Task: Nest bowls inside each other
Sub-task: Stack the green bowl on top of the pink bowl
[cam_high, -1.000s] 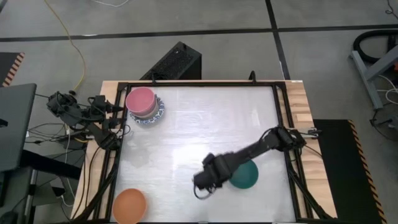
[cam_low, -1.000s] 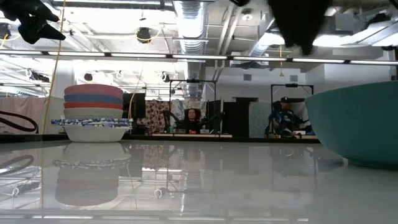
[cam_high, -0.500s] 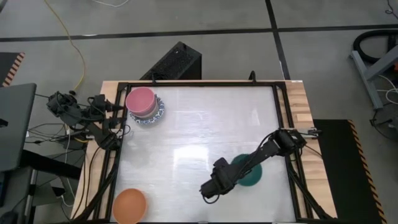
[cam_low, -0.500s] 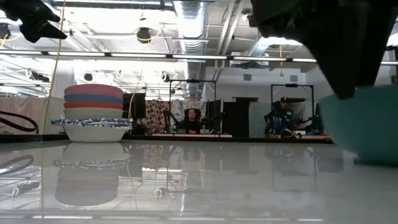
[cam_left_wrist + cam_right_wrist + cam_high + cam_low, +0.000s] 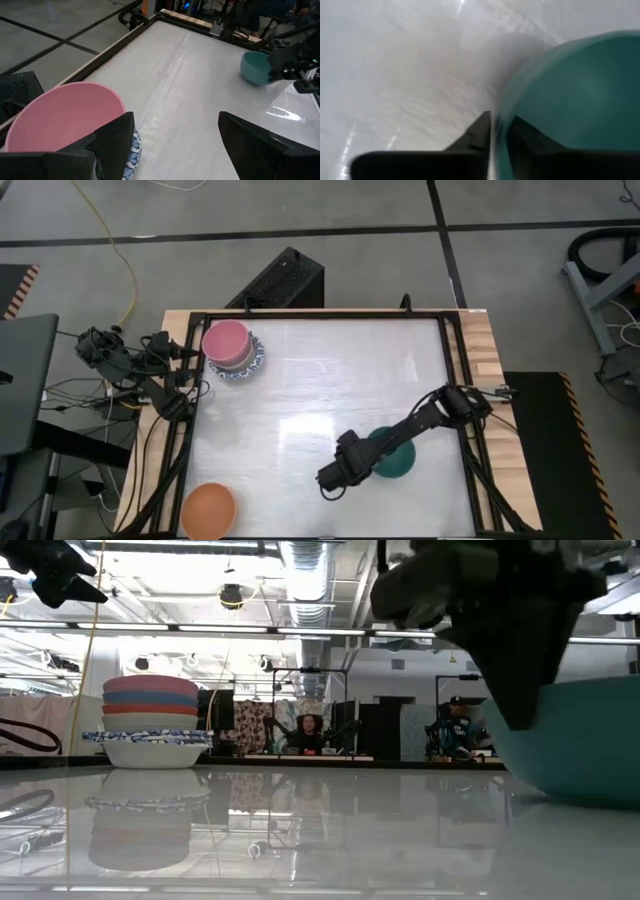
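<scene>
Bowls are in three spots on the table (image 5: 300, 380) in the high view: a stack topped by a pink bowl (image 5: 228, 340) on a blue-patterned white bowl (image 5: 255, 364) at the far left corner, an orange bowl (image 5: 208, 511) at the near left corner, and a green bowl (image 5: 396, 463) near right of centre. Right gripper (image 5: 345, 470) sits at the green bowl's left rim, arm reaching in from the right edge. Left arm waits off the table's far left edge, beside the stack.

Low view: stack (image 5: 151, 722) stands at left, pink on top, then blue, red, cream, with the patterned white bowl at the bottom. Green bowl (image 5: 580, 745) fills the right side, with the dark right gripper (image 5: 520, 690) coming down over its rim. People sit in the room behind.

Left wrist view: left gripper (image 5: 175, 145) fingers are wide apart, holding nothing, hanging beside the pink bowl (image 5: 65, 120). Green bowl (image 5: 256, 68) is far off with the right gripper beside it.

Right wrist view: right gripper (image 5: 500, 131) fingers are nearly together, straddling the green bowl's (image 5: 570, 100) rim, one inside, one outside, pinching it.
</scene>
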`<state>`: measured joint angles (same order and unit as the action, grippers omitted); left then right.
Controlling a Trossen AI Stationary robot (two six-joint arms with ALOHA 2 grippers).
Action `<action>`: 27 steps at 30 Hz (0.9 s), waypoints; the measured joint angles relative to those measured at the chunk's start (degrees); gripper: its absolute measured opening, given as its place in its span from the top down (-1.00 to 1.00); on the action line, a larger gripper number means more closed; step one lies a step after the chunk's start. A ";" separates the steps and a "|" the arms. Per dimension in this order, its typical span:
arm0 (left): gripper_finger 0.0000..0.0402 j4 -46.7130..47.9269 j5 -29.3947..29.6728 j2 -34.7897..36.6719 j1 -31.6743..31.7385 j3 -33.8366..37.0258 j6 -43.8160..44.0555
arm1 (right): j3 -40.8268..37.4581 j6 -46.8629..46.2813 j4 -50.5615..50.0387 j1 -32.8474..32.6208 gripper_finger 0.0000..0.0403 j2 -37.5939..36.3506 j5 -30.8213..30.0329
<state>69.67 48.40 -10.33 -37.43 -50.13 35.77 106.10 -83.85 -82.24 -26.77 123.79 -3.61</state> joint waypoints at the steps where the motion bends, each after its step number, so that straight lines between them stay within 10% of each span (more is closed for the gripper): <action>1: -0.39 0.01 -0.01 0.00 0.00 0.00 0.00 | -0.42 0.35 0.29 0.35 0.77 0.00 -0.27; 16: -0.39 0.05 -0.64 0.00 0.00 0.00 0.47 | 1.48 26.87 5.92 13.87 0.96 0.01 -16.85; 27: -0.39 0.07 2.28 -0.01 0.02 0.00 1.46 | 4.54 64.21 38.16 30.62 0.96 0.00 -25.56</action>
<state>69.73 50.68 -10.34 -37.41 -50.13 37.23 110.64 -19.64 -44.08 3.85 123.79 -29.16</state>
